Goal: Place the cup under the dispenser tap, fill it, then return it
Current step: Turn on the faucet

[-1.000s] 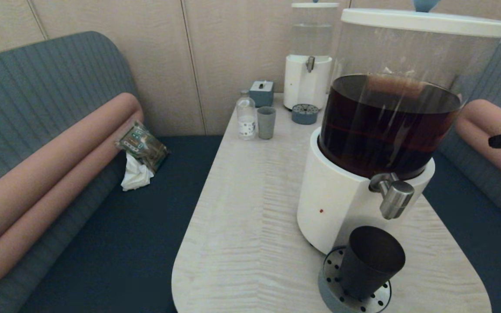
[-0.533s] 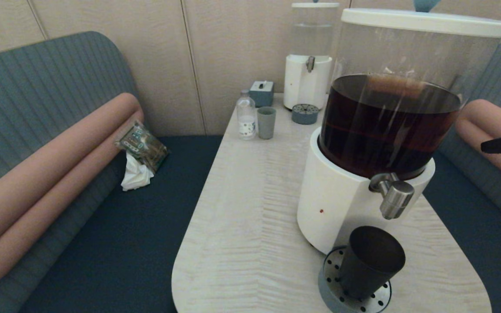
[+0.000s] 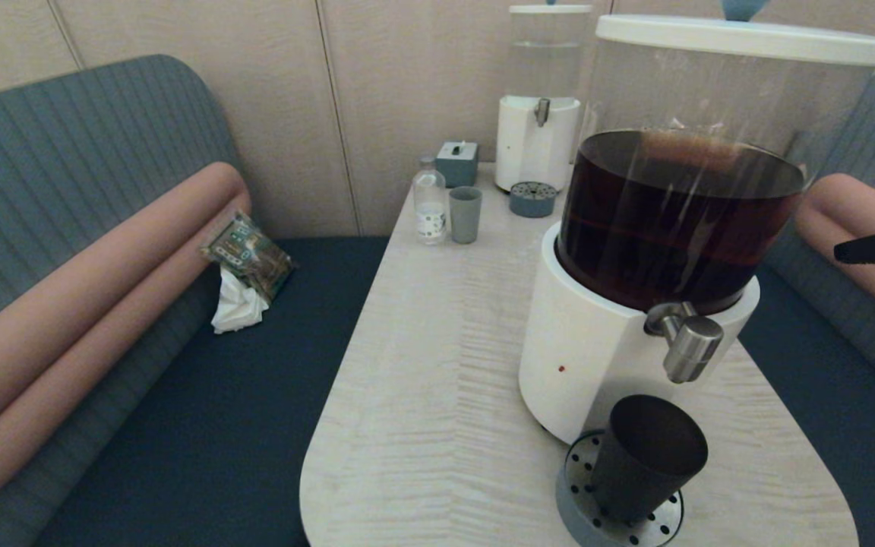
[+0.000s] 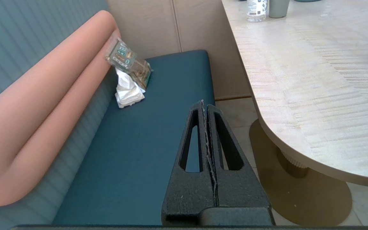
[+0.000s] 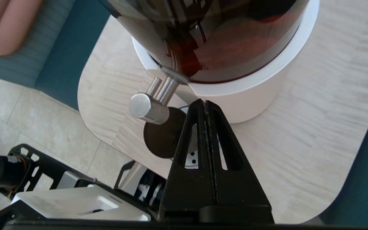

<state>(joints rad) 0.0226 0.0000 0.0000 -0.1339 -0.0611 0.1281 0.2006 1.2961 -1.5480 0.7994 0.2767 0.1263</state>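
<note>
The black cup (image 3: 646,456) stands upright on the perforated drip tray (image 3: 579,458), right below the steel dispenser tap (image 3: 688,348) of the big white-based dispenser (image 3: 589,357) that holds dark brown liquid. No stream shows from the tap. My right gripper (image 3: 838,255) hangs shut and empty in the air to the right of the dispenser, above tap height. In the right wrist view its shut tips (image 5: 205,101) sit near the tap (image 5: 145,107), with the cup (image 5: 160,139) below them. My left gripper (image 4: 204,102) is parked shut over the blue bench seat, left of the table.
At the table's far end stand a small grey-green cup (image 3: 465,214), a clear bottle (image 3: 430,205), a tissue box (image 3: 456,163), a clear-liquid dispenser (image 3: 540,99) and its drip tray (image 3: 532,199). A packet with a tissue (image 3: 246,262) lies on the left bench.
My right gripper has drifted a little to the left, toward the dispenser. The cup, the tap and the left arm have not moved.
</note>
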